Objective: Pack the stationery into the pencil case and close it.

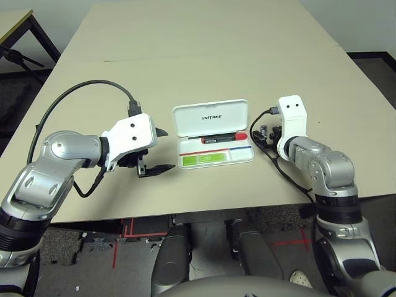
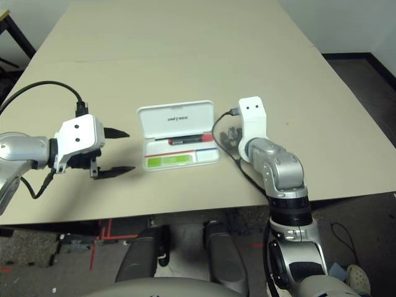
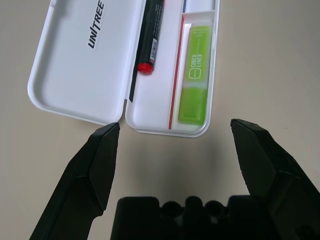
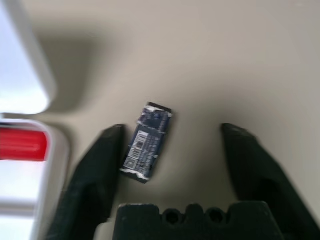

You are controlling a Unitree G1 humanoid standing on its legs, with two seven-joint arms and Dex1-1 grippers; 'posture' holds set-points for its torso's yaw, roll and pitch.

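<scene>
Left hand (image 3: 175,125): wide, empty.
Right hand (image 4: 172,127): parted around dark block (image 4: 146,142).
Pencil case (image 1: 215,158): open on bench (image 1: 204,74).

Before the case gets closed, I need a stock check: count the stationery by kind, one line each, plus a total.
Marker pen, red and black: 1, in the pencil case
Flat lime-green stick: 1, in the pencil case
Small dark block: 1, on the table between the right gripper's fingers
Total: 3
</scene>
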